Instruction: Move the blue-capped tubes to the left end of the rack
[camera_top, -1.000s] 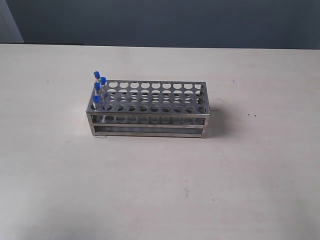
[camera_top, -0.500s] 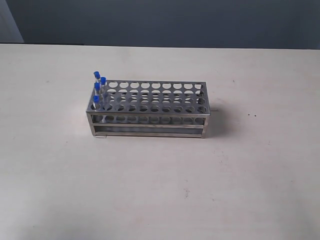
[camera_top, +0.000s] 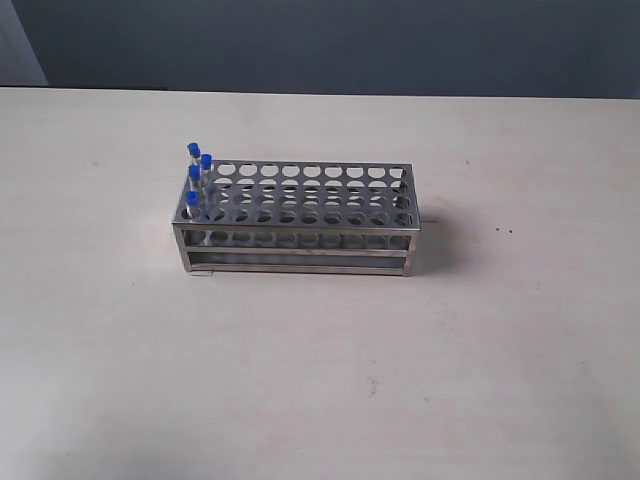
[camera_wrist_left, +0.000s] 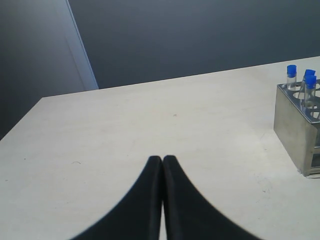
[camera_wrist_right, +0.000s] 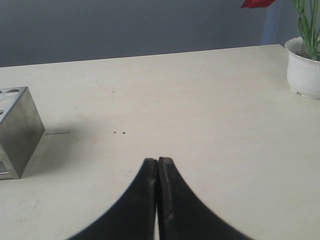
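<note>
Open bench (camera_top: 320, 380) surrounds the rack (camera_top: 296, 226) on every side. Four blue-capped tubes (camera_top: 194, 172) stick up above its left end, blocking a low pass there. The other holes stand free. A potted plant (camera_wrist_right: 304, 70) occupies one far bench edge.

Even, bright light lies on the table (camera_top: 320, 380). The rack (camera_top: 300, 215) throws a soft shadow toward 3 o'clock in the exterior view, and its steel top shines mildly. The back wall (camera_top: 350, 40) is dim. Wrist views look slightly soft.
</note>
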